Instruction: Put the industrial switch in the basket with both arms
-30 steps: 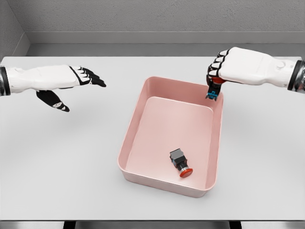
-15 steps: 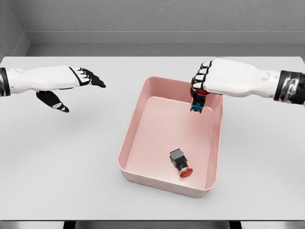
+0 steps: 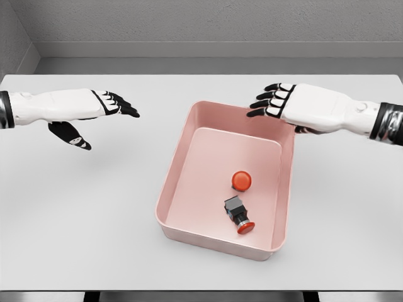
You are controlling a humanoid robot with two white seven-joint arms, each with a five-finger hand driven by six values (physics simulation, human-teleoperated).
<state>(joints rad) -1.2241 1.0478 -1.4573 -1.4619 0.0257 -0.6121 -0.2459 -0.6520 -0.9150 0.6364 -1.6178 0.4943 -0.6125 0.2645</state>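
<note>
A pink basket (image 3: pixel 179 170) sits in the middle of the white table. Inside it lie two industrial switches. One with a grey-black body and red button (image 3: pixel 238 214) rests near the front right. A second switch (image 3: pixel 240 180) stands just behind it, showing only its round red button from above. My right hand (image 3: pixel 267 104) hovers over the basket's far rim with fingers spread and holds nothing. My left hand (image 3: pixel 116 107) stays out over the table to the basket's left, fingers extended, thumb hanging down, nothing in it.
The table (image 3: pixel 82 207) stretches out on both sides of the basket, with its front edge near the bottom of the view. A grey wall runs behind the table's far edge.
My right hand moved left over the basket's far end, opened, and let go of the switch, which dropped into the basket beside the first one. The left arm has not moved.
</note>
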